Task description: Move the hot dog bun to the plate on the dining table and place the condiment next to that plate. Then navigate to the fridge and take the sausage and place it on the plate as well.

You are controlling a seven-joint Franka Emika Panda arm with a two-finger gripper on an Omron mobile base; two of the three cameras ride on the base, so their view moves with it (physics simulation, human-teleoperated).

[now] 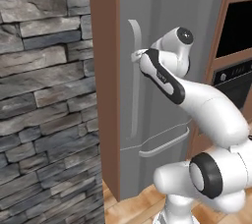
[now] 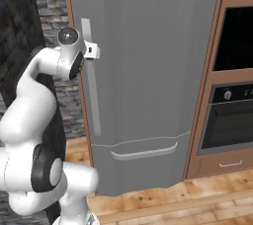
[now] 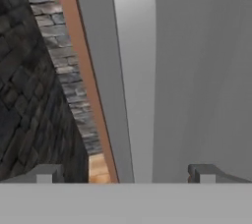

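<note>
The tall grey fridge (image 1: 162, 12) (image 2: 148, 71) (image 3: 206, 70) stands with its door shut. A long pale handle (image 1: 135, 95) (image 2: 92, 100) (image 3: 132, 70) runs down the door's left side. My gripper (image 1: 137, 55) (image 2: 92, 50) (image 3: 124, 174) is at the upper part of that handle and is open. In the hand view the handle passes between the two spread fingertips (image 3: 44, 174), and neither touches it. The sausage, hot dog bun, plate, condiment and dining table are out of view.
A dark stone wall (image 1: 44, 95) and a brown wooden side panel (image 1: 106, 70) flank the fridge on the left. A built-in oven (image 2: 232, 120) in wooden cabinets stands to the right. A lower drawer handle (image 2: 143, 152) crosses the fridge front above the wooden floor (image 2: 173, 199).
</note>
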